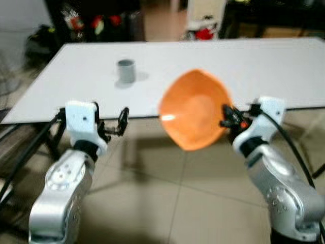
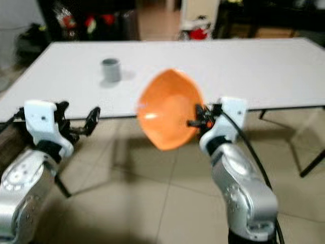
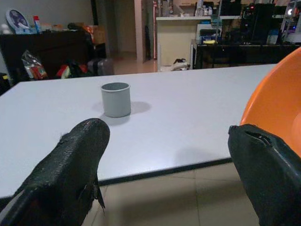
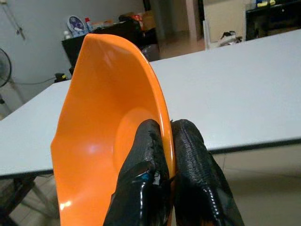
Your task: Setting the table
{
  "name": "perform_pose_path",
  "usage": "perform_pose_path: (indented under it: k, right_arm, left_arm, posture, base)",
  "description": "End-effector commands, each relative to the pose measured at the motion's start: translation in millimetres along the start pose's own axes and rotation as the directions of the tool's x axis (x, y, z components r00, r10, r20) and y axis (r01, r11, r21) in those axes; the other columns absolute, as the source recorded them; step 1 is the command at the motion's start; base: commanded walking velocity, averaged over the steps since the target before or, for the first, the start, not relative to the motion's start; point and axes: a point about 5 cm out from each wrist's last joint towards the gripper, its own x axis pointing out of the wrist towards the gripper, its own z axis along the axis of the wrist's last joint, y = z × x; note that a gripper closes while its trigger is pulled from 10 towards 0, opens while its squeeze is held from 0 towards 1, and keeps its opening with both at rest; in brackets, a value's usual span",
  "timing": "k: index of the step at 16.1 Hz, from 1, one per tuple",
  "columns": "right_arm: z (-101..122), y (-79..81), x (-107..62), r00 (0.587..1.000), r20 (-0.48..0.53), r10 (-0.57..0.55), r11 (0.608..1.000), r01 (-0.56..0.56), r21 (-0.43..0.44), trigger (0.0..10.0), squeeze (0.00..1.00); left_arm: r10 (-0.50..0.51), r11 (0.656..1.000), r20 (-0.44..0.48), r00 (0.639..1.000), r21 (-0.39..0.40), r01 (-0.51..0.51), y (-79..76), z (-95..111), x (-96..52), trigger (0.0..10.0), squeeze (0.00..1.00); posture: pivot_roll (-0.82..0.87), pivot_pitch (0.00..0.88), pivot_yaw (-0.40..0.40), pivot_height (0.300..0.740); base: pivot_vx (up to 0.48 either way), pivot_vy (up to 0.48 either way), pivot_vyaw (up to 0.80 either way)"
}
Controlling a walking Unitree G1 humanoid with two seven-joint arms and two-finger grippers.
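An orange bowl (image 1: 193, 109) hangs tilted on its side in front of the white table's near edge (image 1: 152, 115), over the tiled floor. My right gripper (image 1: 226, 118) is shut on the bowl's rim (image 4: 162, 117), one finger inside and one outside. A grey cup (image 1: 126, 70) stands upright on the table, left of centre. My left gripper (image 1: 115, 123) is open and holds nothing, just short of the table's near edge; the grey cup (image 3: 116, 99) lies ahead between its fingers (image 3: 70, 174).
The white table (image 2: 264, 61) spreads wide to the right of the cup. A black table leg (image 2: 312, 162) stands at the right. Dark furniture and bags (image 1: 81, 23) line the far wall, with a doorway (image 1: 162, 18) behind.
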Motion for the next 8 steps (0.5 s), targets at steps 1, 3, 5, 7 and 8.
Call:
perform_pose_path:
  k: [1, 3, 5, 7, 8]
  right_arm:
    - [11.7, -3.1, 1.1, 0.999, 0.045, -0.005, 1.000, 0.006, -0.015, 10.0, 0.00]
    - [12.5, -3.1, 2.8, 0.999, 0.043, 0.002, 1.000, -0.001, -0.018, 10.0, 0.00]
    - [12.5, -2.4, 4.9, 0.999, 0.039, 0.010, 1.000, -0.009, -0.019, 10.0, 0.00]
    - [11.4, -0.2, 5.9, 0.999, 0.034, 0.022, 1.000, -0.021, -0.019, 10.0, 0.00]
    - [10.5, 0.2, 5.8, 0.999, 0.031, 0.025, 1.000, -0.024, -0.020, 10.0, 0.00]
  left_arm:
    - [0.007, 1.000, -0.002, 1.000, -0.002, -0.007, -0.3, -0.9, 1.2, 10.0, 0.00]
    - [0.025, 1.000, -0.004, 1.000, -0.004, -0.025, 2.3, -1.6, 0.3, 10.0, 0.00]
    - [0.036, 0.999, -0.007, 0.999, -0.009, -0.036, 4.3, -2.8, -0.9, 10.0, 0.00]
    - [0.034, 0.999, -0.007, 0.999, -0.008, -0.034, 4.2, -2.4, -1.9, 10.0, 0.00]
    - [0.032, 0.999, -0.011, 0.999, -0.007, -0.032, 3.8, -3.1, -2.9, 10.0, 0.00]
  posture:
    - [-0.08, 0.000, 0.015, 0.740]
    - [-0.08, 0.000, 0.012, 0.740]
    - [-0.08, 0.000, 0.009, 0.740]
    - [-0.08, 0.000, 0.011, 0.740]
    - [-0.08, 0.000, 0.013, 0.740]
  base:
    - [0.281, 0.000, 0.00]
    - [0.277, 0.000, 0.00]
    - [0.281, 0.000, 0.00]
    - [0.281, 0.000, 0.00]
    - [0.281, 0.000, 0.00]
